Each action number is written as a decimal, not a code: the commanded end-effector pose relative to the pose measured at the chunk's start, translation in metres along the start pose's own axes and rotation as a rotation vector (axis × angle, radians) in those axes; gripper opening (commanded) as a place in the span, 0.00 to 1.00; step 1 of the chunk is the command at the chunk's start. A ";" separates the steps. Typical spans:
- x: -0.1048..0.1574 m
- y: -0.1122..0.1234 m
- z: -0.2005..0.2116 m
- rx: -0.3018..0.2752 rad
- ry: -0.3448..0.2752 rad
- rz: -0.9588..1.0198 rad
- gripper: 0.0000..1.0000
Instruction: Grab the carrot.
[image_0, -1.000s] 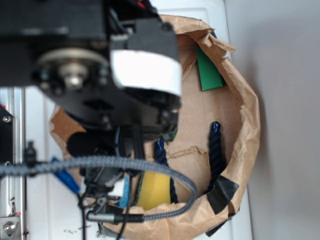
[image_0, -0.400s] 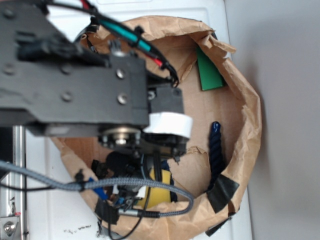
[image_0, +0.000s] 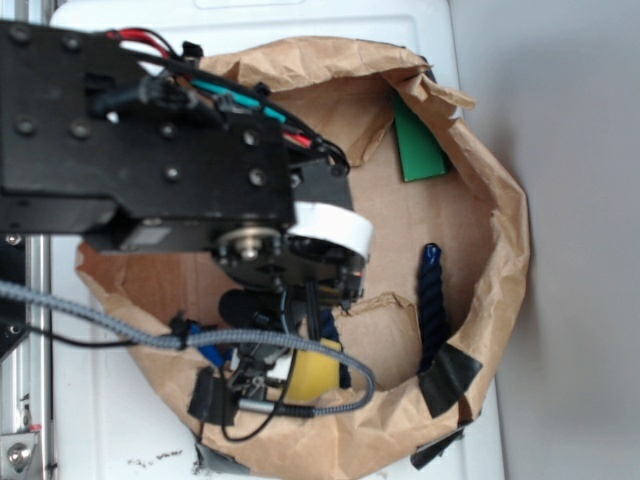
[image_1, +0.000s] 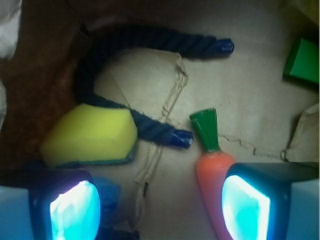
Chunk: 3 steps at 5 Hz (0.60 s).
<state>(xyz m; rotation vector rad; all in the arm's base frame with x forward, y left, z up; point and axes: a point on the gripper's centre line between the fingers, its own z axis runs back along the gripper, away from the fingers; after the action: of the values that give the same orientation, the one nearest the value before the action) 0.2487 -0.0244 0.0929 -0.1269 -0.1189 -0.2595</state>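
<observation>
Glossy plastic carrot (image_1: 212, 167), twisted fibrous rope (image_1: 150, 42), creased matt paper bag (image_0: 500, 250).

Glossy orange toy carrot (image_1: 214, 187) with green stem cap, lay flat on the brown paper, stem pointed up-frame in the wrist view, lower body partly hidden, pointed tip out of sight

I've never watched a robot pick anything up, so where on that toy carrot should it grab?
Probably the thick orange body of the carrot, just below the green stem cap. It lies flat, so come straight down, pads closing across its width; the tool sits off-centre, so shift first.
</observation>
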 end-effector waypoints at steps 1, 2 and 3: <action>-0.003 0.002 0.020 0.028 -0.036 -0.038 1.00; -0.016 0.007 0.006 0.067 -0.036 -0.058 1.00; -0.016 0.009 -0.006 0.240 -0.026 0.113 1.00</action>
<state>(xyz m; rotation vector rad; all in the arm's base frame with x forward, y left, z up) 0.2312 -0.0066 0.0776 0.0928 -0.1360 -0.1143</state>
